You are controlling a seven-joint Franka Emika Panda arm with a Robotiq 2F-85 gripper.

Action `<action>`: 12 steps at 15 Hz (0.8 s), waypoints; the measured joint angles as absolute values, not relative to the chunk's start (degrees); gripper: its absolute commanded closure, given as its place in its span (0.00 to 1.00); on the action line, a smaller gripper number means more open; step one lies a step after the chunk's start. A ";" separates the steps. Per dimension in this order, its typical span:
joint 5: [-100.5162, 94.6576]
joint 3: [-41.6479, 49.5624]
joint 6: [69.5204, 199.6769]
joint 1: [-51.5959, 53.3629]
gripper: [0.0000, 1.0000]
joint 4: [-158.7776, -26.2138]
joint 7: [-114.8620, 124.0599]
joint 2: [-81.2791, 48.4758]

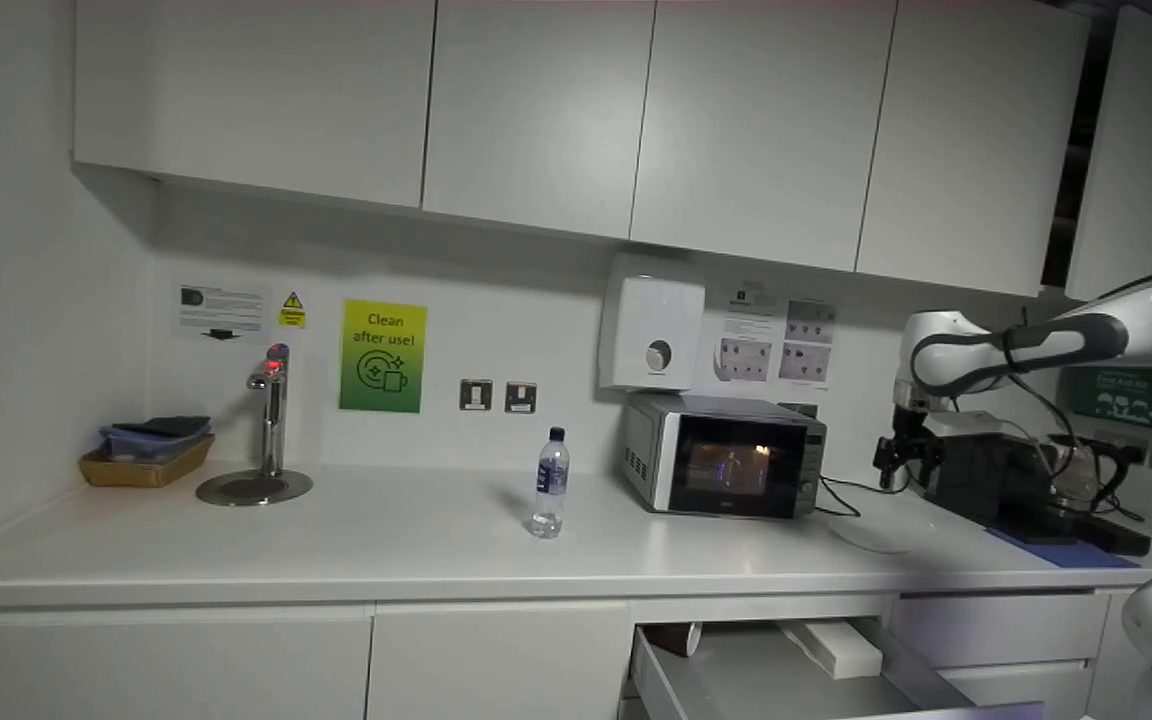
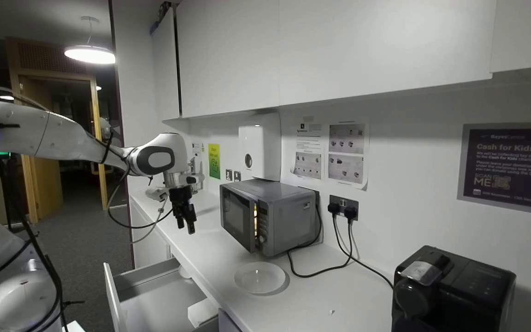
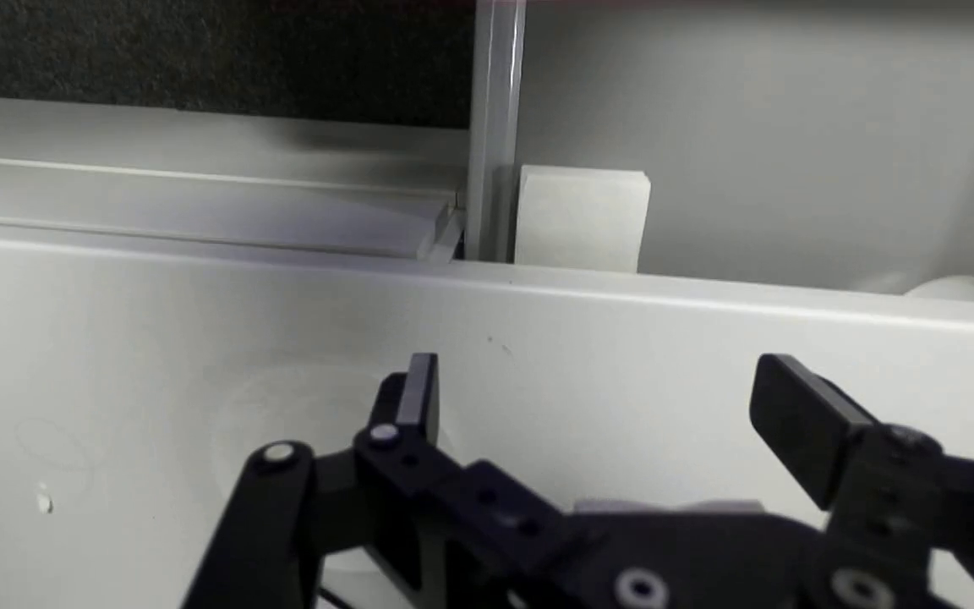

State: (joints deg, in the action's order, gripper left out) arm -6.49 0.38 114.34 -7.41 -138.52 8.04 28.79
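Note:
My gripper (image 3: pixel 601 372) is open, with nothing between its fingers. In both exterior views, the gripper (image 1: pixel 902 472) (image 2: pixel 186 226) points down and hangs above the white counter (image 1: pixel 386 540). A clear plate (image 2: pixel 260 278) lies flat on the counter near the microwave; in the wrist view the plate (image 3: pixel 284 414) shows faintly behind the left finger. Below the counter a grey drawer (image 2: pixel 155 295) (image 3: pixel 757 144) stands pulled out. Inside it are a white box (image 1: pixel 841 650) (image 3: pixel 582 220) and a cup (image 1: pixel 678 637) with a white rim, partly hidden by the counter edge in the wrist view.
A microwave (image 1: pixel 736 460) (image 2: pixel 265 216), lit inside, stands against the wall. A water bottle (image 1: pixel 550 485) is upright on the counter, left of it. Beyond are a tap (image 1: pixel 274 420) and basket (image 1: pixel 146 462). A black coffee machine (image 2: pixel 454 290), cables (image 2: pixel 321 274) and overhead cupboards (image 1: pixel 766 120) surround the arm.

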 measured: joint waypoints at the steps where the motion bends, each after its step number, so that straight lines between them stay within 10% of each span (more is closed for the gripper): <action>1: -6.58 0.60 116.40 -7.58 0.00 -137.78 8.04 27.61; 12: -6.80 3.32 122.71 -7.52 0.00 -118.51 7.88 10.76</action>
State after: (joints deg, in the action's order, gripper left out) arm -6.80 3.32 122.71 -7.52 -118.51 7.88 10.76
